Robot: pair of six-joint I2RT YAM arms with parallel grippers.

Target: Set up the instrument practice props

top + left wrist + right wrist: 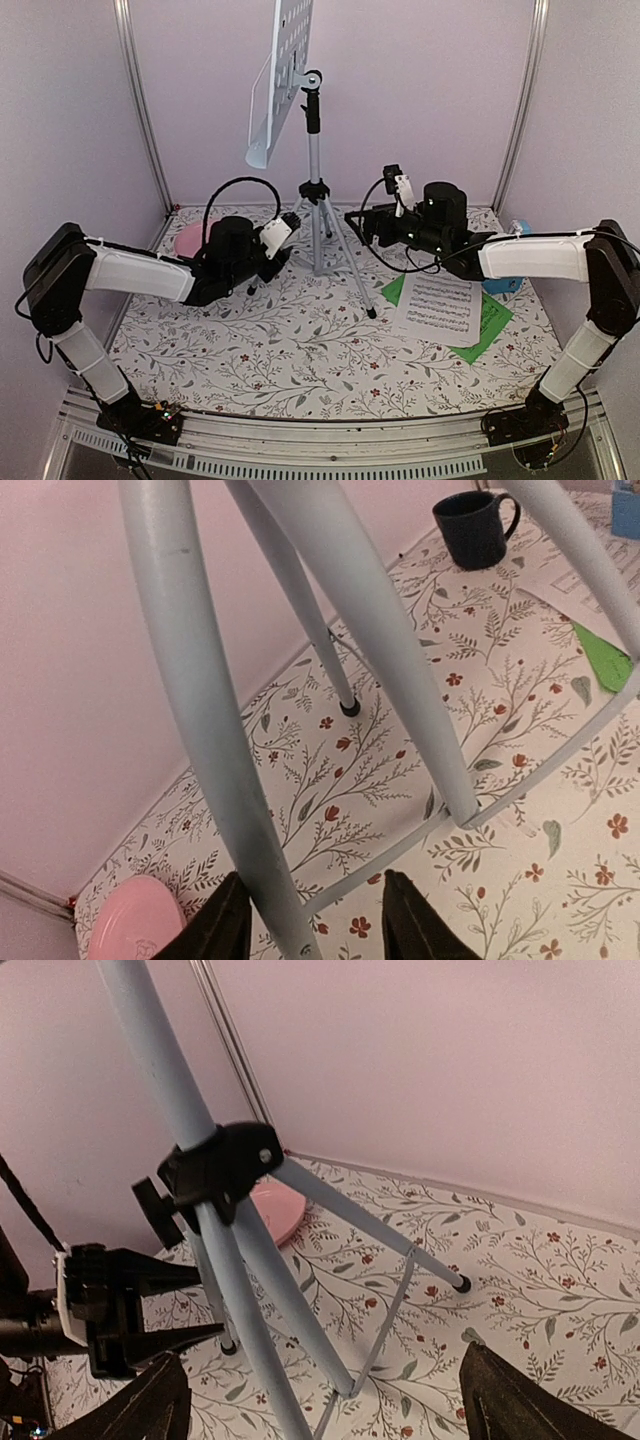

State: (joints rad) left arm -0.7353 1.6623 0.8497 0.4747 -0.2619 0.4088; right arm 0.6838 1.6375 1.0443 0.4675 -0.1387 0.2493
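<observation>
Stand [314, 190] sits upright back-centre btw both arms, left gripper [312, 875] parted loosely astride one tripod leg [215, 740], right gripper [322, 1355] spread wide & empty, so IMO both should close on the stand next.

Plain pale pink walls [420, 90] on the left, right and far sides, silver metal posts [143, 110] in the far corners, floral-print tabletop [300, 350], soft even lighting.

I see the pale perforated music stand [314, 150] mid-table, the round pink plate [188, 238] to its left, the white sheet-music page [440, 305] atop the green page [490, 322] to its right.
</observation>
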